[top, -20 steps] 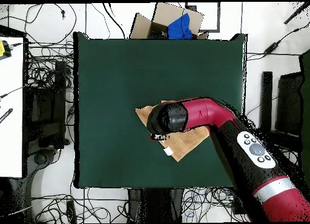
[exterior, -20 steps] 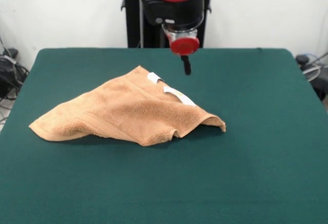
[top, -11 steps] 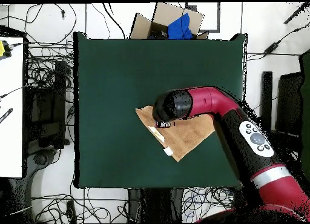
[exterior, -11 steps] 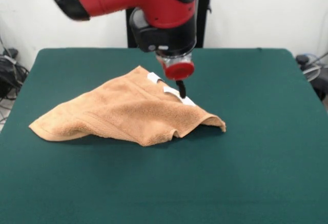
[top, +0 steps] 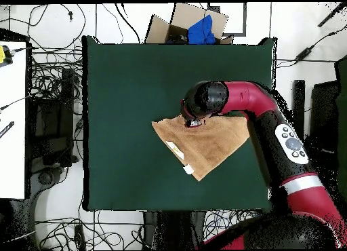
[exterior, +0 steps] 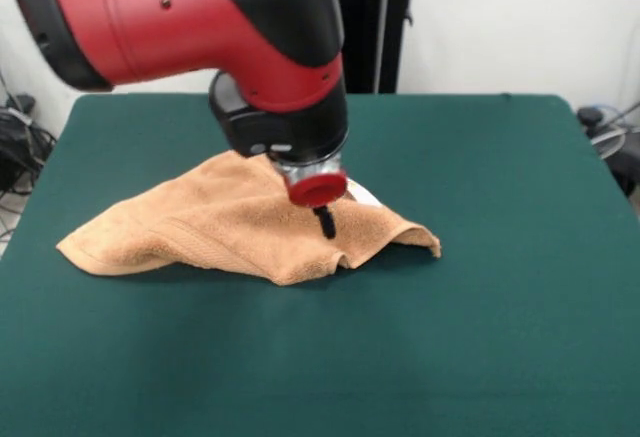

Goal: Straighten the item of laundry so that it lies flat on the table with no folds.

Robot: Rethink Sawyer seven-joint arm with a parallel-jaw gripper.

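We see the red and black arm point(exterior: 200, 17) bent low, its gripper point(exterior: 325, 222) just above the crumpled orange-tan terry towel point(exterior: 230, 222); it is open and holds nothing.

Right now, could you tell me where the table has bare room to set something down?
In the front view, the table is bare cloth along the whole near strip below the towel, and on the wide right side. The middle is crowded: the towel lies there, with the gripper low over its near fold.
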